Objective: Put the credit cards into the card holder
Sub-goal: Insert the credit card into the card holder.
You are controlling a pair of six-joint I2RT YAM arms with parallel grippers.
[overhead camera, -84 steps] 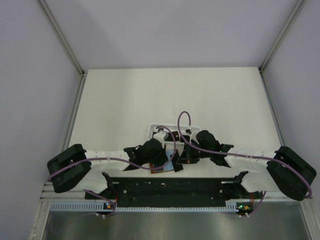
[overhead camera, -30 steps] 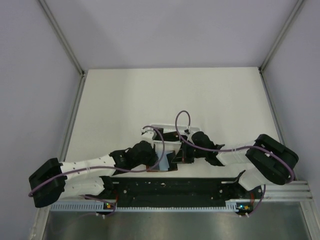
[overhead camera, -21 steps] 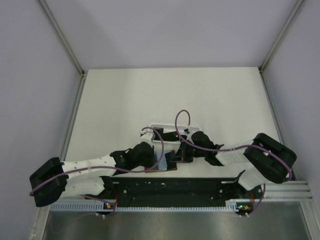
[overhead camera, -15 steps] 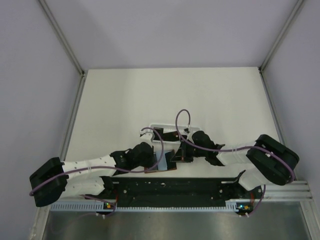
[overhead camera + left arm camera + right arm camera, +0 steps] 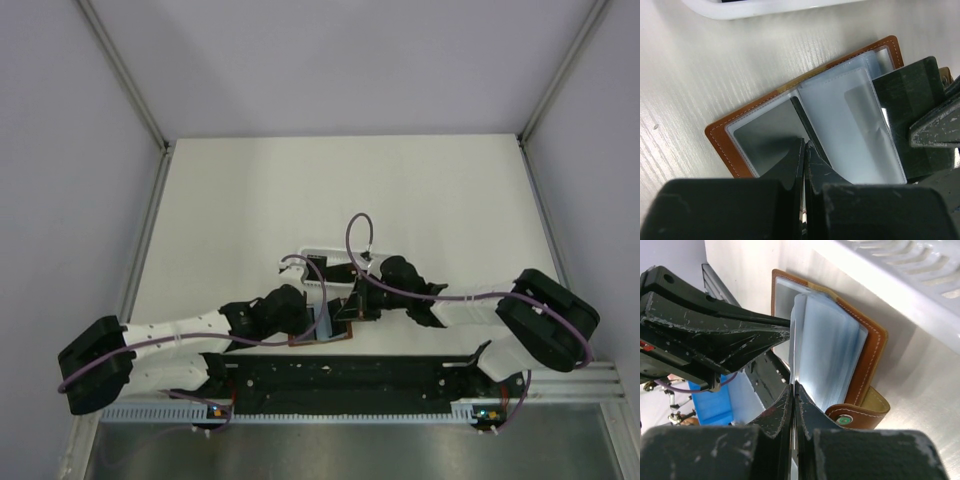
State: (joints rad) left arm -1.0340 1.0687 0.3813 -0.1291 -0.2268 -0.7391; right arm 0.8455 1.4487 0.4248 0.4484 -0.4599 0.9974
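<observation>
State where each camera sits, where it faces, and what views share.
Top external: above and behind the bases, facing down; both arms, left hand and right hand at the card holder.
Left wrist: on the left arm, facing down at the open card holder; own shut fingers, the credit card.
Right wrist: on the right arm, facing along the card holder's sleeves; own shut fingers, left hand opposite.
All three share the card holder.

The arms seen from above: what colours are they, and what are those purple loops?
The left arm and right arm are white tubes joined by bulky black joints, each trailed by a thin purple cable. The left claw and right claw are black, wedge-shaped, with pale scuffs.
</observation>
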